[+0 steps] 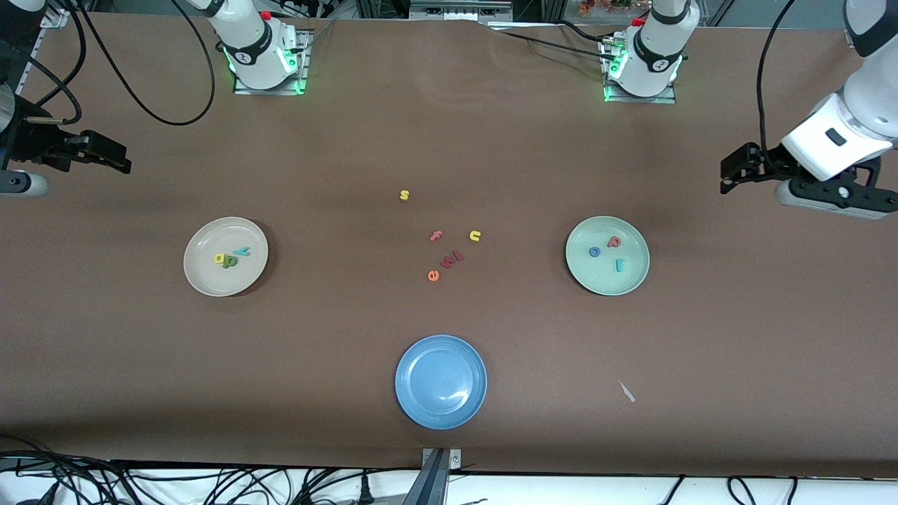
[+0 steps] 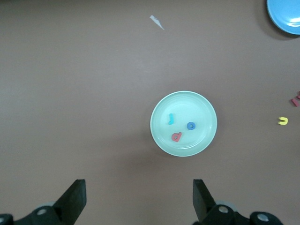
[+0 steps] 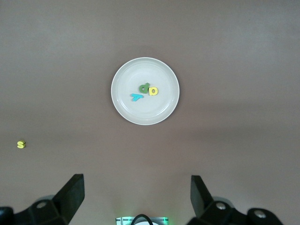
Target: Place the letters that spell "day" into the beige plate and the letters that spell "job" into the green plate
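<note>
— Where do your hands stand?

— My left gripper [image 2: 138,201] hangs in the air at my left arm's end of the table, fingers spread wide with nothing between them. My right gripper [image 3: 136,199] hangs the same way at my right arm's end, fingers spread wide and holding nothing. The left arm is moving; the right one waits.

— What lies under the left one?

— Out ahead of my left fingers and well apart from them sits the green plate [image 2: 159,110]. In it lie the teal j [image 2: 171,119], the blue o [image 2: 191,125] and the salmon-red p [image 2: 176,137], each apart from the others.

— And the right one?

— Out ahead of my right fingers, also well apart, sits the beige plate [image 3: 124,105]. In it lie the dark green d [image 3: 144,87], the yellow a [image 3: 153,91] just beside the d, and the teal y [image 3: 136,97] near them.

— Anything else on the table?

— Between the two plates lie loose letters: a yellow s [image 1: 404,195], a pink f [image 1: 436,236], a yellow u [image 1: 475,236], an orange e [image 1: 433,275] and some dark red ones [image 1: 452,259] beside it. A blue plate [image 1: 421,400] sits nearer the front camera than these, and a small white scrap [image 1: 626,391] lies toward my left arm's end.
</note>
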`<state>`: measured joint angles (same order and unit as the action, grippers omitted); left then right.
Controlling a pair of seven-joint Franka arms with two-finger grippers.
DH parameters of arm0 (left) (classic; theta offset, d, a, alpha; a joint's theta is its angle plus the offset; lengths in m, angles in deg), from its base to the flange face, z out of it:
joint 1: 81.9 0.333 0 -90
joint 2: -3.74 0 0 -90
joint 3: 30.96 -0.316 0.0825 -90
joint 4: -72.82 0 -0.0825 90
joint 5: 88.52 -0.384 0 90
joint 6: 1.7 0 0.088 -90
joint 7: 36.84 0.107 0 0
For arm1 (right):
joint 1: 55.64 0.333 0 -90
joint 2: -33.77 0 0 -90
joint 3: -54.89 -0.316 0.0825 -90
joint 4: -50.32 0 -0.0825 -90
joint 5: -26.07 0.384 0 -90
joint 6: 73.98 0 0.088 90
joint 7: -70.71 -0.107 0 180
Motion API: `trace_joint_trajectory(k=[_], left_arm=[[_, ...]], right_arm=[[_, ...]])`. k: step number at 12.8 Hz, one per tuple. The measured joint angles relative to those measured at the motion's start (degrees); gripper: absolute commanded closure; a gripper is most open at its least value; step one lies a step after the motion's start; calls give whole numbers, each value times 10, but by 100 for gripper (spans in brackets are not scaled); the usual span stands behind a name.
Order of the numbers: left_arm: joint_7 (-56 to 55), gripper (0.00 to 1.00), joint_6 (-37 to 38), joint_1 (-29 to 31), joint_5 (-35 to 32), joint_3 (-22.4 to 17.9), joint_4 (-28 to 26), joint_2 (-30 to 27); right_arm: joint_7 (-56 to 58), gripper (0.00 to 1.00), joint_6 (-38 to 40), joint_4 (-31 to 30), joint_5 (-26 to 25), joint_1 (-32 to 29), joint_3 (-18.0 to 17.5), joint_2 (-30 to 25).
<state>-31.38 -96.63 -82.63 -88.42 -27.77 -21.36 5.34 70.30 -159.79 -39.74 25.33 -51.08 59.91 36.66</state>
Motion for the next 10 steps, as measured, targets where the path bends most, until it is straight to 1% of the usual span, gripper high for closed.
trace_joint_trajectory(k=[3, 5, 10], left_arm=[[6, 0, -3, 1, -5, -21, 0, 0], [6, 0, -4, 1, -16, -23, 0, 0], [-2, 0, -1, -1, -5, -22, 0, -1]], right_arm=[[0, 0, 0, 0, 0, 0, 0, 0], [0, 0, 0, 0, 0, 0, 0, 0], [0, 0, 0, 0, 0, 0, 0, 0]])
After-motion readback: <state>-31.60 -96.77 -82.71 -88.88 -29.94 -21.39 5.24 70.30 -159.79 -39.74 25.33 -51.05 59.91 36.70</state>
